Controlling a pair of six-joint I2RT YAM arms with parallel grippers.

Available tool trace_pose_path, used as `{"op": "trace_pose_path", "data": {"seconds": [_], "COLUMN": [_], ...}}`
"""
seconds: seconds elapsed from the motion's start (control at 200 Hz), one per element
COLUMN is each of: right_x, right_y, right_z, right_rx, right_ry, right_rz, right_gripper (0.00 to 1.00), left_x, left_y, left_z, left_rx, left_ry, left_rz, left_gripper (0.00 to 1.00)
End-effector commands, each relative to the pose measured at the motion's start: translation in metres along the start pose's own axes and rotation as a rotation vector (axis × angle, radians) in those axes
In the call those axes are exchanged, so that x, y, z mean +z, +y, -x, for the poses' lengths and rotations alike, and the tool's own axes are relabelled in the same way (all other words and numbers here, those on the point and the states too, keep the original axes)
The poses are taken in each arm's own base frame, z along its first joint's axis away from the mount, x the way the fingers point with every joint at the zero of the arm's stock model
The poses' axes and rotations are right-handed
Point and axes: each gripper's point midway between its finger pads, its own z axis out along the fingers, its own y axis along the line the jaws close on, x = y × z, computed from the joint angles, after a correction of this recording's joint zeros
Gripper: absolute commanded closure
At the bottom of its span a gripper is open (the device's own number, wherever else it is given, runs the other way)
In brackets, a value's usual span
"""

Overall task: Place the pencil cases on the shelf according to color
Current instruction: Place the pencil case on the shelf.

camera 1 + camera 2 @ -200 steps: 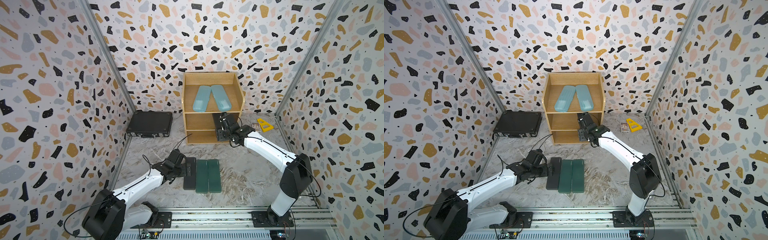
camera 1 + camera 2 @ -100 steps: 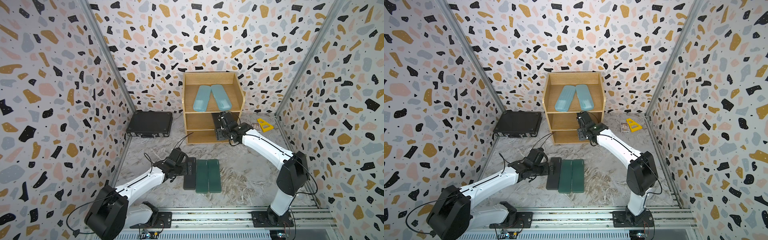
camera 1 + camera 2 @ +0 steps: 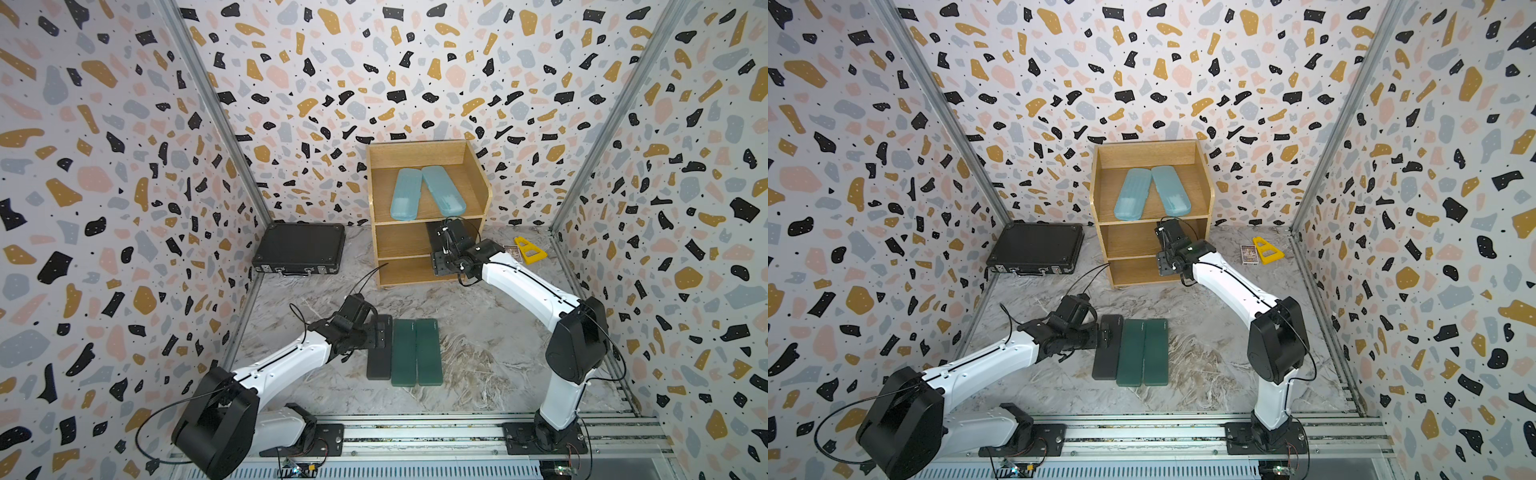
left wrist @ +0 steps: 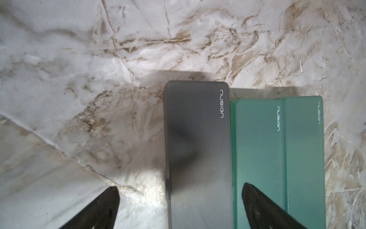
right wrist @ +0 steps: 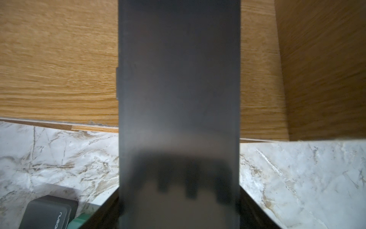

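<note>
A black pencil case (image 5: 178, 79) is gripped by the right end effector (image 5: 179, 208) at the front of the shelf (image 3: 478, 195), below the top tier, where the blue pencil cases (image 3: 406, 193) lie. It is level with the middle tier. It should be slid in flat and deep, then let go gently. The left end effector (image 4: 179, 188) is held wide open over the other black pencil case (image 4: 196, 128) on the bench (image 4: 79, 59).
</note>
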Motion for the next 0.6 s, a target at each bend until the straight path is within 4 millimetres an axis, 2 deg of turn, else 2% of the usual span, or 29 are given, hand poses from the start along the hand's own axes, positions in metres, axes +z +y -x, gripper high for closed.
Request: {"op": "trace_pose_path", "data": {"seconds": [0.0,0.08,0.225,0.265,0.471,0.596], "right_x": [-0.02,-0.022,-0.032,-0.036,-0.051,-0.044], "right_y": [0.0,0.0,-0.001,-0.003,-0.004,0.004], "right_z": [0.039,0.041,0.046,0.048,0.064,0.074], "right_rx": [0.068,0.101,0.196,0.217,0.29,0.334], "right_ry": [-0.135,-0.157,-0.244,-0.27,-0.342,-0.341], "right_rz": [0.031,0.043,0.081,0.087,0.128,0.174], "right_gripper": [0.27,0.3,0.47,0.5,0.46,0.44], "left_x": [-0.002,0.001,0.006,0.006,0.007,0.009], "left_y": [-0.007,-0.009,-0.01,-0.01,-0.011,-0.015], "left_z": [0.011,0.01,0.008,0.007,0.006,0.005], "left_rx": [0.013,0.013,0.013,0.014,0.024,0.024], "left_ry": [-0.021,-0.016,-0.001,0.002,0.006,0.015], "left_rz": [-0.02,-0.026,-0.034,-0.034,-0.044,-0.065], "left_gripper": [0.0,0.0,0.0,0.0,0.0,0.0]}}
